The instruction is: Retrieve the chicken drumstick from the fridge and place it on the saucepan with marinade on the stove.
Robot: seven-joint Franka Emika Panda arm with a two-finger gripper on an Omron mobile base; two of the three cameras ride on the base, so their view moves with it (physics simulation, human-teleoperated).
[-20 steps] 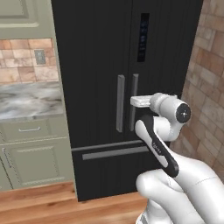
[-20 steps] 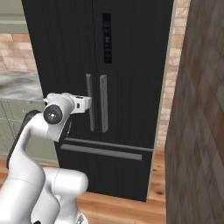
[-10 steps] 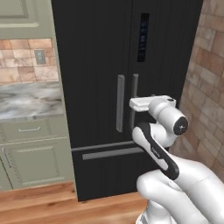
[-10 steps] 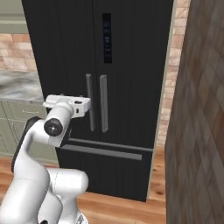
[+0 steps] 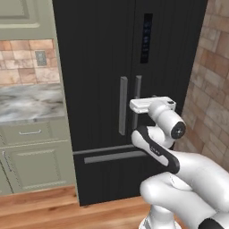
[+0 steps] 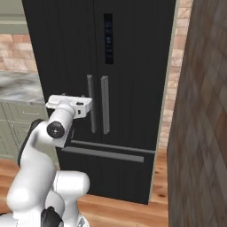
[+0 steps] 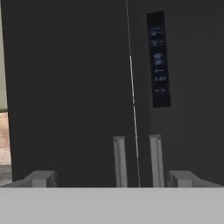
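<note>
Right now I have the jaws spread wide and empty, facing the closed fridge, whose two upright handles stand dead ahead between them; the drumstick presumably sits behind those doors.

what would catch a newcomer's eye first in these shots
The tall black fridge fills the middle of the scene, both doors shut, with two grey vertical handles side by side at the centre seam and a dark display panel on the right door. In front of it the white arm holds its open gripper level with those handles, touching nothing.
</note>
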